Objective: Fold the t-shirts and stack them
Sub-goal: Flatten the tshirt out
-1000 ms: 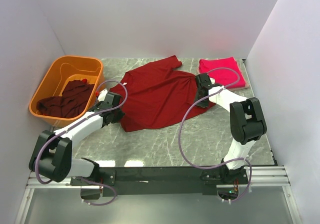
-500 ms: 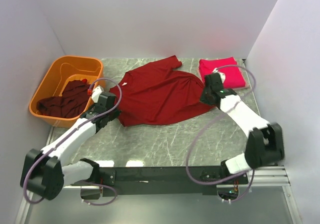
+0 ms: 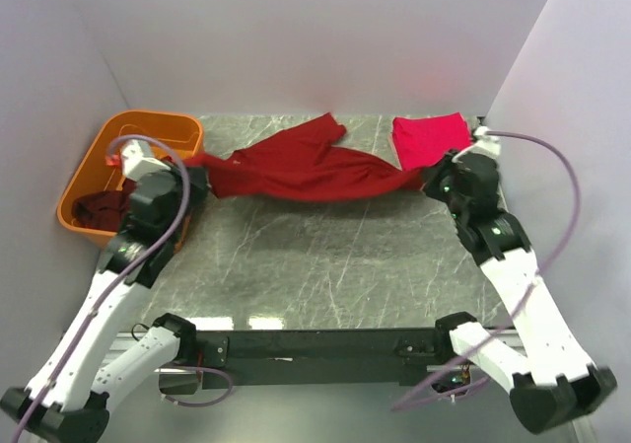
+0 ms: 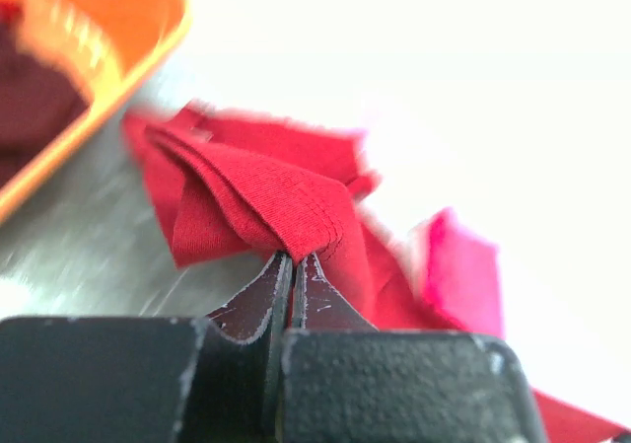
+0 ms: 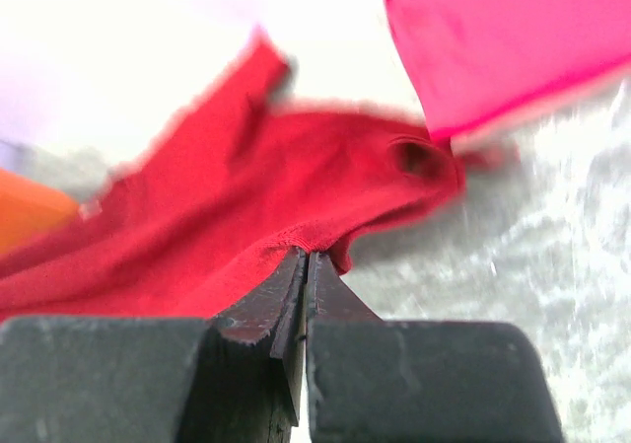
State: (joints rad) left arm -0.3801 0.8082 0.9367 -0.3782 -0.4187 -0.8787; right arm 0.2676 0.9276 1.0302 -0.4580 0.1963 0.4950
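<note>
- The red shirt (image 3: 296, 172), a soft knit with a stitched hem, is stretched into a bunched band across the far half of the table, with one sleeve poking toward 12 o'clock.
- The left gripper (image 3: 202, 180) is clenched on its 9 o'clock end, and the right gripper (image 3: 426, 182) on its 3 o'clock end.
- A folded pink shirt (image 3: 429, 137) lies flat at 1 o'clock, near the right wall.
- An orange plastic tub (image 3: 158, 117) at 10 o'clock holds crumpled maroon shirts (image 3: 94, 208).
- The grey marbled table (image 3: 315, 265) shows its smooth top from the band down to 6 o'clock.
</note>
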